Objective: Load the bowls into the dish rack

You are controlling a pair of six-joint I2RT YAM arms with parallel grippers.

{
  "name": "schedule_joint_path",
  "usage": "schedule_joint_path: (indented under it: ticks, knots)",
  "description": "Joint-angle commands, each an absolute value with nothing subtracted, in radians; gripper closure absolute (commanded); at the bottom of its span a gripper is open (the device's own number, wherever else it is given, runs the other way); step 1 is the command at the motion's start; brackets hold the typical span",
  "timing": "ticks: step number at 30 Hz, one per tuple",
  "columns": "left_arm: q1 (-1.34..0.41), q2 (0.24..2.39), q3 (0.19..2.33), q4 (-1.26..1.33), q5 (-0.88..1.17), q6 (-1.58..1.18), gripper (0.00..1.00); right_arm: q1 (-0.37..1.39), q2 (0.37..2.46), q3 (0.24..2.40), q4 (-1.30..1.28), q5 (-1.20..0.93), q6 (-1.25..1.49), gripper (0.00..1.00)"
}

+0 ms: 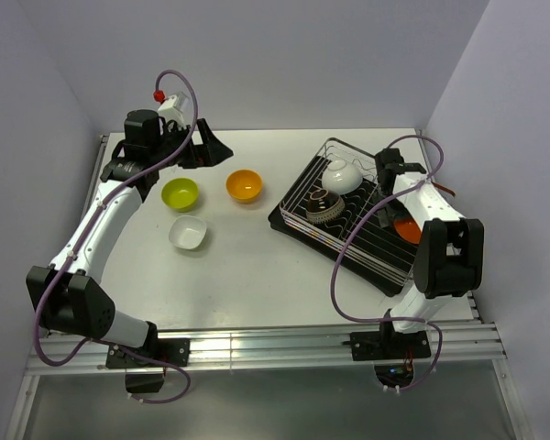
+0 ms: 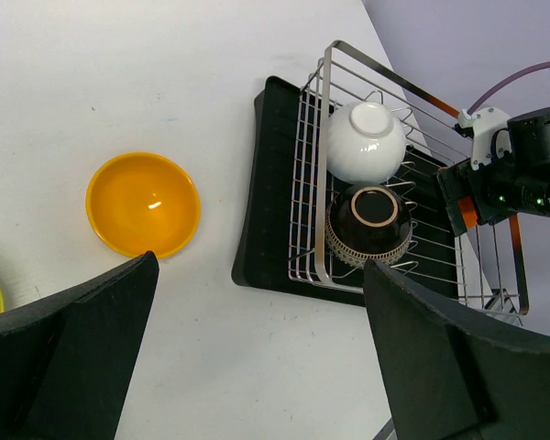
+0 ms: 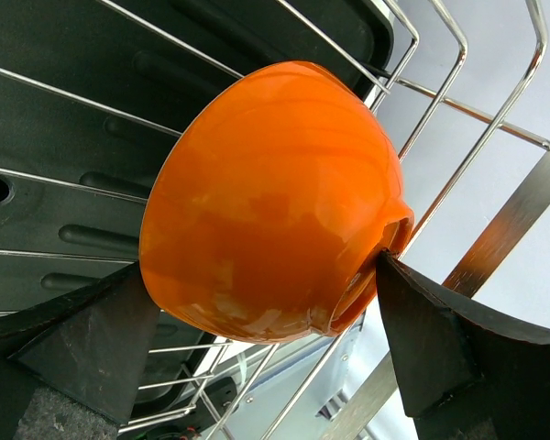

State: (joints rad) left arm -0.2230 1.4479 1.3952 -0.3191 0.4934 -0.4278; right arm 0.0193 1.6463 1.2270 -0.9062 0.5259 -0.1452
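Closest to my bases, the loose white bowl sits on the bench, not yet racked. To its right my right arm is folded, elbow high and forearm angled down over the right end of the dish rack. There my right claw is spread as wide as it goes around the racked orange bowl. That bowl lies tipped on its side against the wires. One fingertip looks to be touching its foot, but I judge the rack is carrying it, not me.

Further out on the bench are the lime green bowl and, just beside it, the loose orange bowl, both upright and well apart from the rack. In the rack's far end the dark ribbed bowl and the racked white bowl sit touching, both turned bottom-out.

So three are in and three are left (about halfway, by what shows).

Farthest out, my left arm stretches long up the left side with its wrist raised. My left claw hangs fully open, holding nothing, and looks down toward the loose orange bowl.
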Motion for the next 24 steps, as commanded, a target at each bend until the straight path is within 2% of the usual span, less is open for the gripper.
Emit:
schedule_joint_path:
  ticks: [1,15,24]
  knots:
    - [-0.218,1.414,1.416,-0.291,0.506,-0.408,0.01,0.035,1.634,1.256,-0.931,0.469,-0.1,0.0]
    - [-0.218,1.411,1.422,-0.288,0.517,-0.417,0.01,0.044,1.618,1.286,-0.942,0.41,-0.101,0.0]
    - [-0.218,1.404,1.416,-0.29,0.511,-0.41,0.01,0.046,1.626,1.233,-0.884,0.558,-0.115,0.0]
